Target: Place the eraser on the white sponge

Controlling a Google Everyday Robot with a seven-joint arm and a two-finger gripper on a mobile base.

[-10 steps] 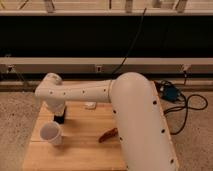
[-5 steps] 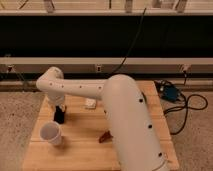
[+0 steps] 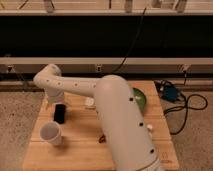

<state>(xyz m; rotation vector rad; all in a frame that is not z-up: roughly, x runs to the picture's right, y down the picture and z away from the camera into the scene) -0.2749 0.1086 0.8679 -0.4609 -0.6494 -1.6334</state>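
The eraser (image 3: 60, 114), a small flat black block, is on the left part of the wooden table (image 3: 80, 150), just behind the white paper cup (image 3: 51, 133). The gripper (image 3: 57, 105) is at the end of the white arm (image 3: 75, 89), directly over the eraser's far end; it is open and does not hold it. The white sponge (image 3: 90, 103), a small off-white pad, lies to the right of the eraser, partly hidden behind the arm.
A green bowl (image 3: 139, 97) sits at the back right of the table. A reddish-brown object (image 3: 102, 139) peeks out beside the arm's bulk. A small white item (image 3: 150, 129) lies at the right. A blue box and cables (image 3: 171, 94) are on the floor to the right.
The arm's wrist end shifted a little and its thick body swung left, now covering most of the reddish-brown object. The eraser and cup stay where they were.
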